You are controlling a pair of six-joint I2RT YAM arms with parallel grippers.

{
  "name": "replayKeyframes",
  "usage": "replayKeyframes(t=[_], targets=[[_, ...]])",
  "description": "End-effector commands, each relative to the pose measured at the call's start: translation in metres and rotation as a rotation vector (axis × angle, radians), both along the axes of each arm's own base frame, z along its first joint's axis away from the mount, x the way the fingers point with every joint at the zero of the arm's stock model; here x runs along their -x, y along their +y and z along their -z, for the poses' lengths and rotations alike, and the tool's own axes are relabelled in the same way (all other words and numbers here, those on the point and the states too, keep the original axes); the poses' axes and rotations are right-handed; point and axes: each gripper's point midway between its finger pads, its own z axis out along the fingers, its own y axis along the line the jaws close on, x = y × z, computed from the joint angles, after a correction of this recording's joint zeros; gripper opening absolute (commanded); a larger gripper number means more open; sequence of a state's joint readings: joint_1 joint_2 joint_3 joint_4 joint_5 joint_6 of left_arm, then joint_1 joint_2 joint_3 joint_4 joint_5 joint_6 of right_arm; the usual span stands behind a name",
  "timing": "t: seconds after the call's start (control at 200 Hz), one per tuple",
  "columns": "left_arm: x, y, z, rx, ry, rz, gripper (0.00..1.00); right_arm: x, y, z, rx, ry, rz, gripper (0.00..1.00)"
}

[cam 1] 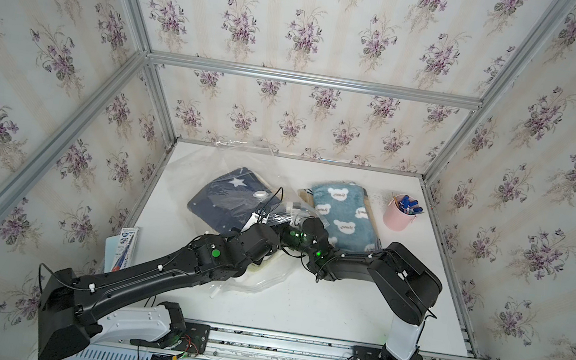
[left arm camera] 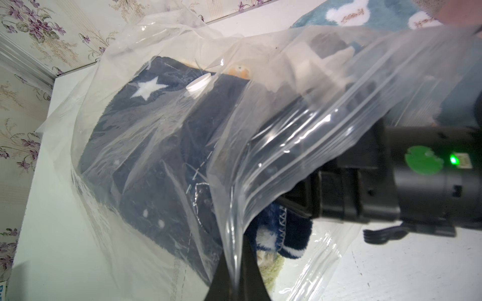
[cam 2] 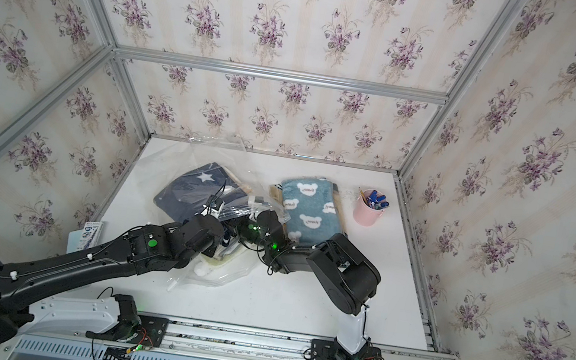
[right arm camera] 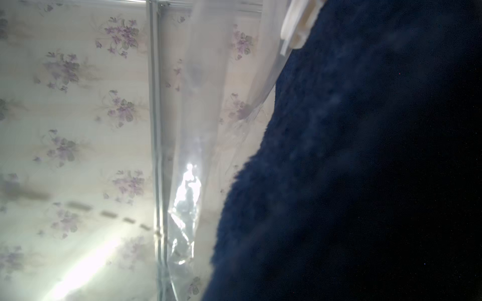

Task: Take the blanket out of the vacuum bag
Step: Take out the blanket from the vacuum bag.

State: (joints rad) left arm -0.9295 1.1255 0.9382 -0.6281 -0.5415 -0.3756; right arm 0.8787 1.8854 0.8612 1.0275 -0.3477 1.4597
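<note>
**Drawing the blanket out through the open mouth of the bag.** The vacuum bag [cam 1: 194,170] lies on the robot's left half of the table [cam 1: 337,306] with its valve cap [left arm camera: 198,83] uppermost. The folded navy blanket [cam 1: 224,198] is inside it, and one blue-and-white corner shows at the mouth in the left wrist view. The left gripper [left arm camera: 236,271] is pinched on the upper lip of the mouth, by the zip strip, and holds it raised. The right gripper [left arm camera: 281,166] reaches in under that lip. Its jaws are closed, but plastic hides the fingertips, so it cannot be told whether fleece is caught between them. Dark fleece fills much of the right wrist view. For a clean pull, the left gripper should hold the lip high and anchored while the right one draws back low, straight out of the mouth along the line of its own forearm. A slow start would show whether the blanket follows. If the whole bag slides instead, the fold is probably snagging on the strip.
</note>
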Motion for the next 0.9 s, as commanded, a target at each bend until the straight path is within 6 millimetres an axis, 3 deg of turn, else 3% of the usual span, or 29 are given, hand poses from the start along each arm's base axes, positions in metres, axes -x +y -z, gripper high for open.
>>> replayKeyframes(t=[0.0,0.505,0.779,0.894], targets=[[-0.003,0.001,-0.004,-0.012,-0.013,-0.006,0.07,0.008,-0.003,-0.018,-0.041,-0.026,-0.013,0.00],[-0.006,0.013,0.007,0.026,-0.023,-0.083,0.07,0.073,-0.047,-0.002,0.037,-0.066,-0.013,0.00],[-0.008,0.032,0.024,0.104,-0.023,-0.201,0.07,0.086,-0.076,-0.024,0.096,-0.151,0.003,0.00],[-0.008,0.035,0.028,0.135,-0.026,-0.240,0.07,0.082,-0.097,-0.055,0.127,-0.240,0.092,0.00]])
